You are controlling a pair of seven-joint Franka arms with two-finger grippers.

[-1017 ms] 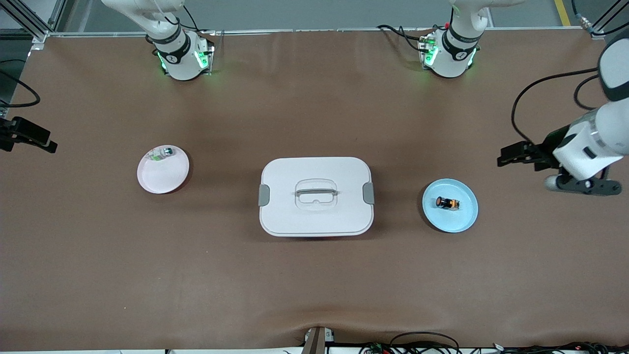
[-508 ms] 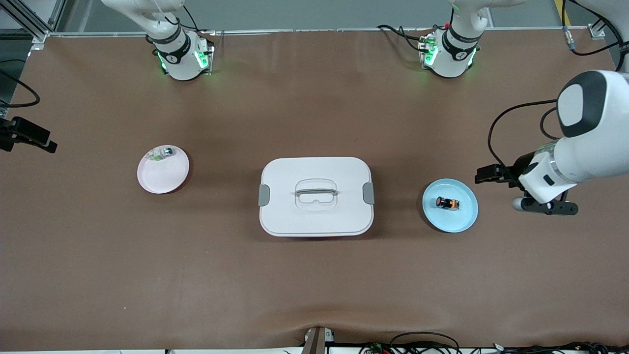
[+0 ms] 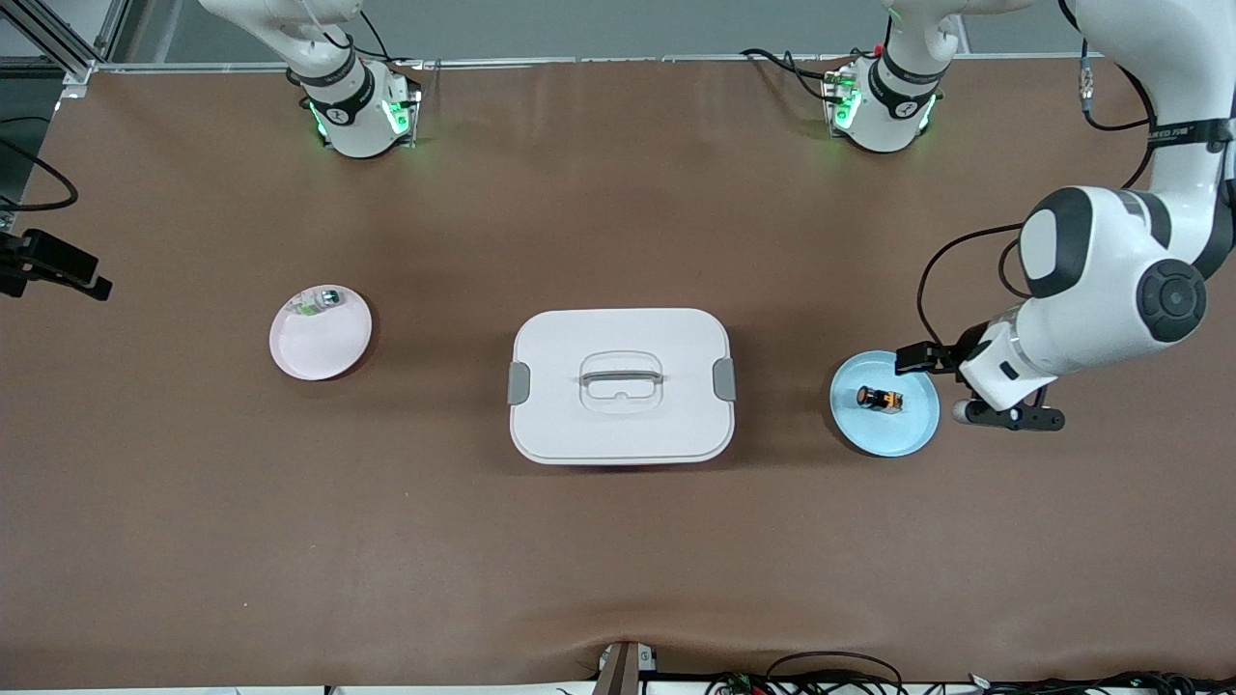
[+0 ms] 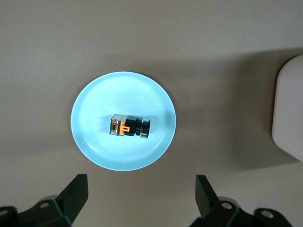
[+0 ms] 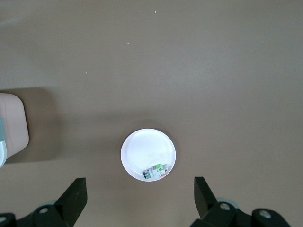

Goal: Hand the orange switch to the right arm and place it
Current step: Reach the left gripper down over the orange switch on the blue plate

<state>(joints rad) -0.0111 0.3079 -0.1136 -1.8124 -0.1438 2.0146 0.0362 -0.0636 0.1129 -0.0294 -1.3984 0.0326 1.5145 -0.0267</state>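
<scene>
The orange switch [image 3: 879,398] lies on its side on a light blue plate [image 3: 903,434], toward the left arm's end of the table. In the left wrist view the orange switch [image 4: 129,126] shows a black body and orange band at the middle of the blue plate [image 4: 94,146]. My left gripper [image 3: 1009,415] hangs over the table just beside that plate, on the side toward the table's end. The left gripper [image 4: 140,198] is open and holds nothing. My right gripper [image 5: 139,201] waits high over the right arm's end, open and empty.
A white lidded box [image 3: 620,384] with a handle and grey clips stands mid-table. A pale pink plate [image 3: 323,352] holds a small clear, green and silver part [image 3: 319,301] toward the right arm's end. My black right gripper pokes in at that edge.
The left arm has come down lower beside the blue plate, and its gripper now sits beside the rim. The right arm, plates and box have not moved.
</scene>
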